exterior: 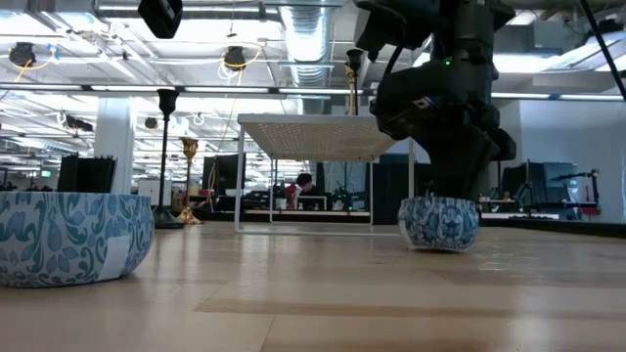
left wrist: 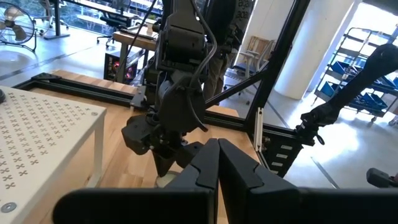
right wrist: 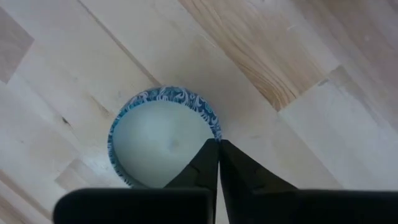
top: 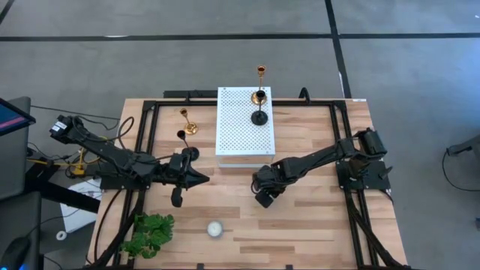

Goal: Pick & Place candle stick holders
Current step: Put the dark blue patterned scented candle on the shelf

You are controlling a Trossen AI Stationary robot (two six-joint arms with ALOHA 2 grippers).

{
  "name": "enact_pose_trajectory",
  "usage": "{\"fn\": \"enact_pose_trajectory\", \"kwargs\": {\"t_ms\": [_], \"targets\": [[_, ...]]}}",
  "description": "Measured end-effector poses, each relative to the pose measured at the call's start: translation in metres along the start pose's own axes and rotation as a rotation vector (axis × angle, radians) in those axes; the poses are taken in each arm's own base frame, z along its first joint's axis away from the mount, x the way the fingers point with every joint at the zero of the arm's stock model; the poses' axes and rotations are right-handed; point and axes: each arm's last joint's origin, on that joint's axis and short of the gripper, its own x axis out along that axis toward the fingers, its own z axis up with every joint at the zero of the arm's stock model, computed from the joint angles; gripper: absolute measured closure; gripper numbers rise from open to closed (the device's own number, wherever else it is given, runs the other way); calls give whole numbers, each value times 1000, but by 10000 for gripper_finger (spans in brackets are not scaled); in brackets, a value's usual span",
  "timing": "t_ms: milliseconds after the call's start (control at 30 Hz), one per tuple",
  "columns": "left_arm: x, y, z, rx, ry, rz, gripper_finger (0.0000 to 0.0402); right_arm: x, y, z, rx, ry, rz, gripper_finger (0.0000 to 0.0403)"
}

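Observation:
Two candle stick holders stand by their round bases on the white perforated platform [top: 244, 139]: a gold one [top: 260, 82] and a black one [top: 259, 112]. Another gold one [top: 187, 124] and another black one [top: 187, 146] stand on the table left of it. My right gripper [right wrist: 218, 146] points down in front of the platform, shut on a blue-patterned cup [right wrist: 165, 134] with white filling. That cup [exterior: 439, 223] sits on the table. My left gripper [top: 202, 178] hangs shut and empty above the table's left half, pointing right. My right gripper has the blue-patterned cup's thin rim [right wrist: 216, 134] between its fingertips, coming from above and pointing down. One finger [right wrist: 200, 165] stands over the white inside, the other finger [right wrist: 239, 168] outside the wall. The cup's bottom [exterior: 439, 244] rests on the table, upright.
A second blue-patterned cup [top: 214, 229] sits near the table's front edge, large in the low view [exterior: 73, 240]. A green leafy plant [top: 150, 234] lies at the front left. Black frame rails [top: 146, 135] run along both table sides.

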Motion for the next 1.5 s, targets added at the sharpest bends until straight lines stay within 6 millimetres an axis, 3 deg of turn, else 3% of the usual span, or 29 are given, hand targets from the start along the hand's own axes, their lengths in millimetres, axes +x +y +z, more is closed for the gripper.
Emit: {"fn": "enact_pose_trajectory", "kwargs": {"t_ms": [200, 367, 833, 1233, 1500], "targets": [[0, 0, 0, 0, 0, 0, 396, -11, 0, -1, 3, 0, 4, 402], [0, 0, 0, 0, 0, 0, 396, -33, 7, 4, -19, -9, 14, 402], [0, 0, 0, 0, 0, 0, 396, -118, 18, 31, -82, -80, 9, 403], [0, 0, 0, 0, 0, 0, 396, -178, -12, 69, -67, -187, -20, 403], [0, 0, 0, 0, 0, 0, 396, -190, -40, 94, -40, -236, -50, 403]]}}
